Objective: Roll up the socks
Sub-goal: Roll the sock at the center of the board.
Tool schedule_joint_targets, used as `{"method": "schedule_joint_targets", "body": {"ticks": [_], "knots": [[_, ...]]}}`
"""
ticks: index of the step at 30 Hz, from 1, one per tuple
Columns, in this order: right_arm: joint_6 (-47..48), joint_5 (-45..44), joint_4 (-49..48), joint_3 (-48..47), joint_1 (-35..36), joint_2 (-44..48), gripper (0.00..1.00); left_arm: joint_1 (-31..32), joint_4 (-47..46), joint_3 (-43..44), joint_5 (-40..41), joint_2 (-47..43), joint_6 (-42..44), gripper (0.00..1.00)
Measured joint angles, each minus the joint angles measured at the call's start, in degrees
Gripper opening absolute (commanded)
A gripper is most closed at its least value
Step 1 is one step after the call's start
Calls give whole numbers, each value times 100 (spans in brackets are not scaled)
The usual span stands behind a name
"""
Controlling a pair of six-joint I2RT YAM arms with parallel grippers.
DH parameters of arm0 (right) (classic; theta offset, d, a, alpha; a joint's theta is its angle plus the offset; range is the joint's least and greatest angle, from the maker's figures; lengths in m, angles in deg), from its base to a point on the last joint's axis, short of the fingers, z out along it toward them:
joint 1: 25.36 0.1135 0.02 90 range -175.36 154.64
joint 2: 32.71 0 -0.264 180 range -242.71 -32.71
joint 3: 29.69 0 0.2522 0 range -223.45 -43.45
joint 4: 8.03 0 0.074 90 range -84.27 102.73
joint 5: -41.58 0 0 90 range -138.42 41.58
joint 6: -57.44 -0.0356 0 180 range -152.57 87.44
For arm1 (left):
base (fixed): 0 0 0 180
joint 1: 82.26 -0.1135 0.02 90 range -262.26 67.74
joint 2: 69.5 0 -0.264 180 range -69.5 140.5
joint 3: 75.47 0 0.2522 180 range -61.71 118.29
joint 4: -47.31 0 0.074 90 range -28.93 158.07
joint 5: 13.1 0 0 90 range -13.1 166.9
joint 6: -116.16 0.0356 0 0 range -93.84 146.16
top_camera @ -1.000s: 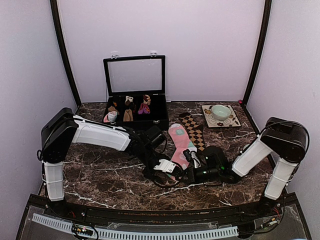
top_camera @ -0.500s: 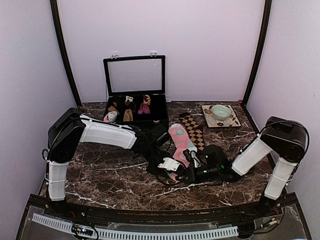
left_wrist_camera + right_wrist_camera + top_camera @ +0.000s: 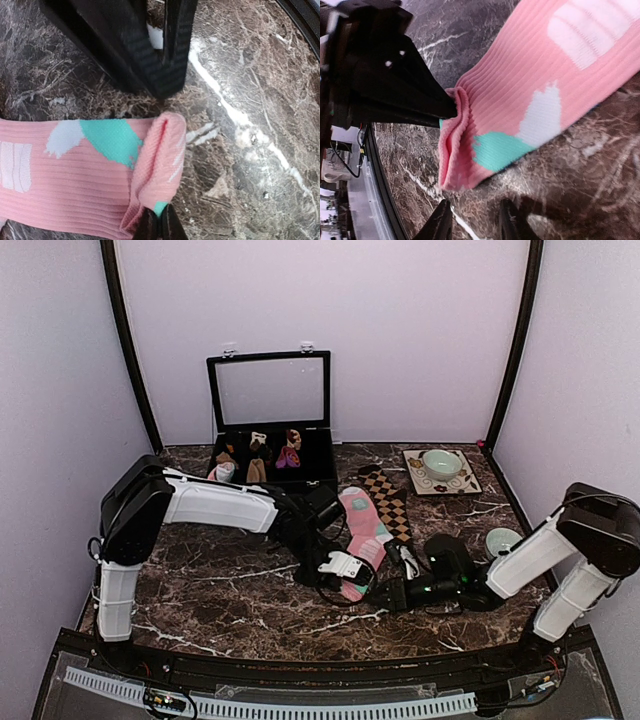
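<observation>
Both arms look alike. The left arm [image 3: 215,505] and the right arm [image 3: 535,558] have smooth white shells over their long links and bulky, rounded black housings at the joints. A thin black cable [image 3: 330,597] shows beside the left wrist, by a small white block [image 3: 345,564]. Green lights [image 3: 428,589] glow on the right wrist's black body. The fingers [image 3: 440,222] are slim, matte black and tapered.

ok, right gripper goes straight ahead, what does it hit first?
Probably the folded end of the pink sock, just ahead of the right gripper; the left gripper pinches it there. Depth unclear.
</observation>
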Motion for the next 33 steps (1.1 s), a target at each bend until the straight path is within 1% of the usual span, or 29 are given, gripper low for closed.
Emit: {"method": "schedule_joint_targets", "body": {"ticks": [2, 4, 8, 11, 13, 16, 20, 27, 33], "knots": [[192, -345, -2, 321, 96, 420, 38, -52, 197, 68, -151, 22, -129, 1], [533, -750, -11, 658, 396, 944, 38, -129, 439, 125, -422, 50, -282, 1], [1534, -1650, -76, 975, 1257, 1858, 38, -302, 1023, 341, -1110, 238, -623, 1], [2282, -2227, -98, 992, 1781, 2192, 38, -431, 1451, 579, -1700, 485, -868, 1], [2693, -2590, -57, 979, 2094, 2234, 38, -474, 1698, 693, -2006, 625, -986, 1], [3324, -3012, 229, 787, 2573, 2022, 38, -481, 2072, 861, -2455, 848, -1137, 1], [4175, -3467, 568, 216, 3008, 1344, 38, -474, 2490, 1086, -2763, 1084, -1290, 2], [5331, -3681, 791, -640, 3091, 450, 38, -479, 2907, 1462, -2859, 1338, -1416, 2], [5899, -3665, 765, -898, 2964, -70, 35, -485, 3121, 1631, -2896, 1471, -1421, 2]]}}
